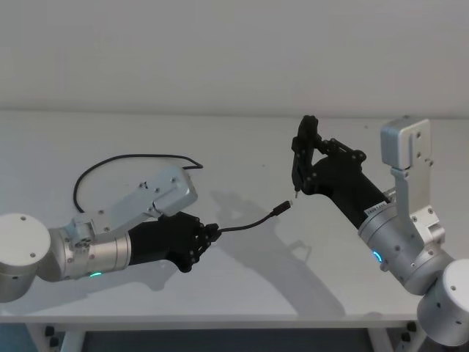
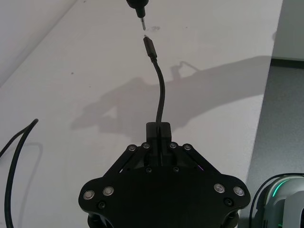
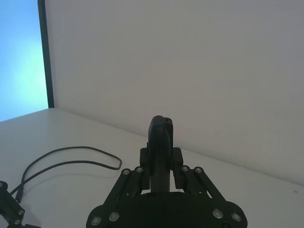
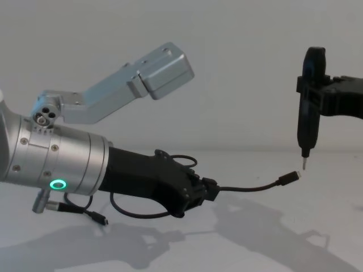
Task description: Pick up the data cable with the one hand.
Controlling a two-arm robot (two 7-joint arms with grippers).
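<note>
The left gripper [image 4: 207, 190], clamped on the data cable [image 4: 249, 187], should hold steady while the right gripper [image 4: 313, 96] grips its pen-like tool [image 4: 309, 107] upright.

Bench [image 1: 242, 293]: white, flat, matte top running the full width of the head view, backed by a plain pale wall; its front edge shows at the bottom of that view with a light frame beneath. Lying on it: the data cable [image 1: 124, 157], thin and black, its slack curving in an open loop on the left half of the top, seen again as a loop in the right wrist view [image 3: 71, 159]. Soft grey shadows fall across the middle of the surface. One end of the cable rises off the bench.
</note>
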